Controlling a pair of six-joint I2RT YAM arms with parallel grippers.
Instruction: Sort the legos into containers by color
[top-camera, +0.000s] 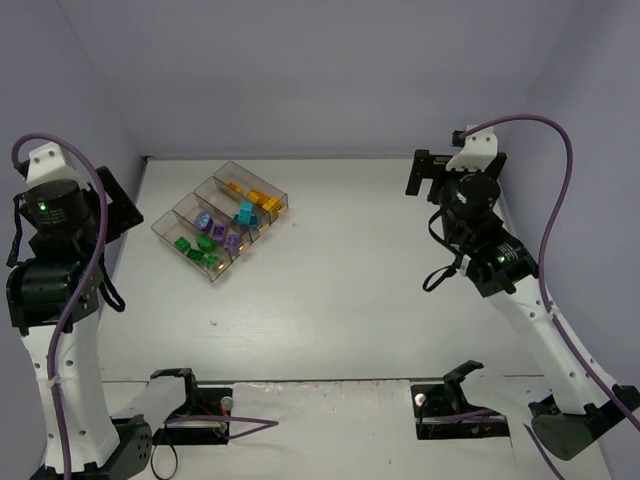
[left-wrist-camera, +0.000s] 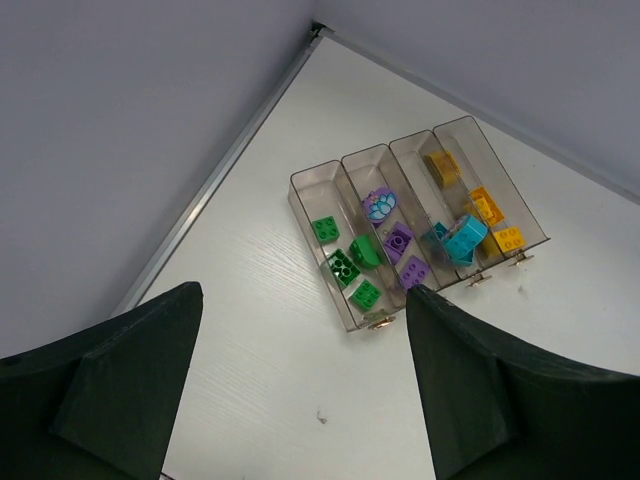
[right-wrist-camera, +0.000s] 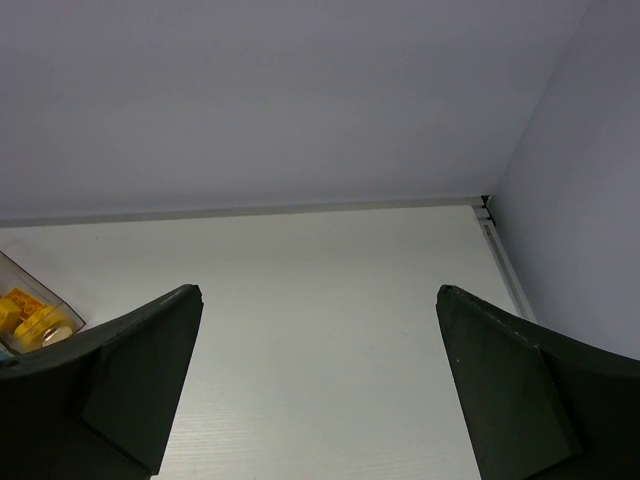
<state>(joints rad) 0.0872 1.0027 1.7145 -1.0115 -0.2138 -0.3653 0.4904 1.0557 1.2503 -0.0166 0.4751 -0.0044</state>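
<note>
The containers (top-camera: 165, 222) are four clear bins joined side by side at the table's back left, and all the legos I can see lie inside them. In the left wrist view the containers (left-wrist-camera: 310, 195) hold green legos (left-wrist-camera: 345, 268) in the leftmost bin. The bins beside it hold purple legos (left-wrist-camera: 400, 245), then cyan legos (left-wrist-camera: 462, 238) with one tilted, then yellow legos (left-wrist-camera: 482, 205). My left gripper (left-wrist-camera: 302, 292) hangs open and empty, high above the table in front of the bins. My right gripper (right-wrist-camera: 320, 292) is open and empty, raised at the right. Yellow legos (right-wrist-camera: 28, 312) show at its view's left edge.
The back wall meets the table along a metal strip (left-wrist-camera: 220, 165). A small dark speck (top-camera: 213, 322) lies on the white table in front of the bins. Both arm bases sit at the near edge.
</note>
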